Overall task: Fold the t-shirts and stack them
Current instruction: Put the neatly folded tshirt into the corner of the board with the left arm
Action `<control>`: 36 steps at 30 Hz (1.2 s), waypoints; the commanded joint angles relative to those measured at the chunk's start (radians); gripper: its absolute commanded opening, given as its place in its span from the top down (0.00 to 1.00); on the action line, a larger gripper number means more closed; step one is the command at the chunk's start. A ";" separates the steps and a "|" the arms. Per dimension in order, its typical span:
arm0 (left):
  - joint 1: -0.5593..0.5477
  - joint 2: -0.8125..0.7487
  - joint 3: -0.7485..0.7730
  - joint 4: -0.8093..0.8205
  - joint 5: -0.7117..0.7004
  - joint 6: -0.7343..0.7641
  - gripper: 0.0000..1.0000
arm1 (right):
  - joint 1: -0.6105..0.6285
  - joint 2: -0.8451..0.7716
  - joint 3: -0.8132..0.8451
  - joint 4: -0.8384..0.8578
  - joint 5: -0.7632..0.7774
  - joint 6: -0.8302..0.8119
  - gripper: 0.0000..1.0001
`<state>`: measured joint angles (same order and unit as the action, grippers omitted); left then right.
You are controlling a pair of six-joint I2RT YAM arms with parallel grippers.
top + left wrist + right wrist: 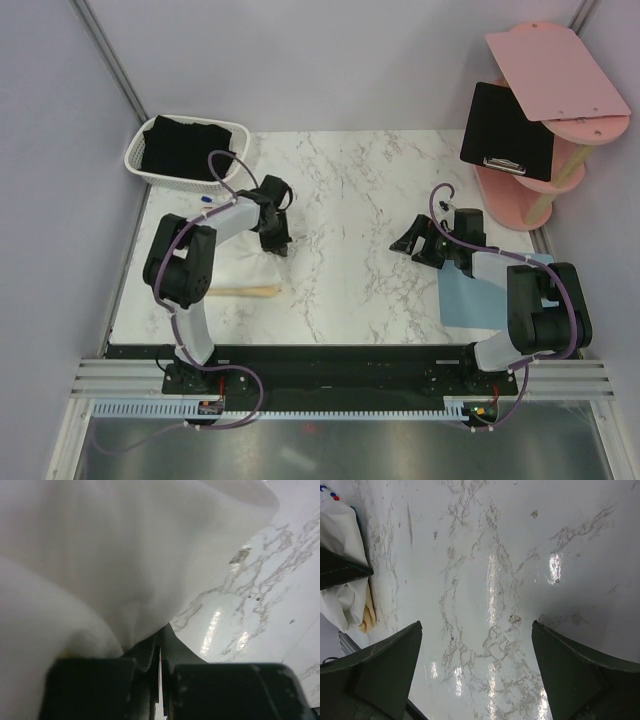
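My left hand (160, 647) is pinched tight on the white tee (100, 555). The jaws meet with only a sliver between them, and cloth bunches out just above. The tee billows up in front of my wrist camera, so there it hangs from the pinch rather than lying flat. From above, the rest of it lies on the left of the desk (360, 200). It sits on top of the yellow tee (250, 291), which shows only a thin edge at the near side. The black tee (185, 150) is heaped in the basket (133, 160) at the far left corner, well apart from my work.

My right hand (476, 630) is spread wide and holds nothing, over bare marble near the middle of the desk.

This cloth is light and limp. It will sag wherever I don't support it, and a single pinch point gathers it into a rope. I doubt it will slip from the pads, but it may slide over the glossy marble and drag the yellow tee along. I'd judge the best hold is a hem or shoulder corner, one hand per corner, so the edge runs straight for the fold. I can't tell whether I've caught one layer or two, since that view is all white folds.
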<state>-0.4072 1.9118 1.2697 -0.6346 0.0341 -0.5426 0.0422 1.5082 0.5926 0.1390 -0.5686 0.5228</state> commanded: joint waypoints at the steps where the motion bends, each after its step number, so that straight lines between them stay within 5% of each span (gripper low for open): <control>1: 0.105 -0.074 -0.101 -0.037 -0.075 0.067 0.98 | -0.001 -0.002 0.015 -0.004 0.003 -0.017 0.02; 15: 0.373 -0.195 -0.082 -0.281 -0.307 0.096 0.98 | -0.001 -0.006 0.001 0.031 -0.028 0.011 0.02; 24: 0.450 -0.260 -0.069 -0.289 -0.244 0.142 0.98 | -0.001 -0.016 -0.002 0.037 -0.031 0.023 0.02; 26: 0.444 -0.299 -0.052 -0.283 -0.176 0.148 0.90 | -0.001 -0.025 0.001 0.022 -0.025 0.016 0.02; 28: 0.420 -0.333 -0.040 -0.263 -0.126 0.155 0.58 | -0.001 -0.032 0.006 0.013 -0.017 0.011 0.02; 30: 0.366 -0.394 -0.033 -0.246 -0.102 0.152 0.38 | 0.001 -0.043 0.012 -0.006 -0.007 0.000 0.02; 31: 0.352 -0.417 -0.027 -0.238 -0.093 0.147 0.18 | 0.001 -0.046 0.016 -0.012 -0.002 -0.003 0.02; 34: 0.283 -0.488 -0.020 -0.186 -0.065 0.144 0.01 | 0.002 -0.052 0.026 -0.024 0.012 -0.009 0.02; 36: 0.229 -0.516 -0.013 -0.145 -0.051 0.144 0.00 | 0.008 -0.045 0.033 -0.032 0.022 -0.014 0.02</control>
<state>-0.1062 1.4715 1.2121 -0.8692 -0.0780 -0.4129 0.0425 1.4811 0.5919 0.1158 -0.5671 0.5354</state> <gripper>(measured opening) 0.985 0.982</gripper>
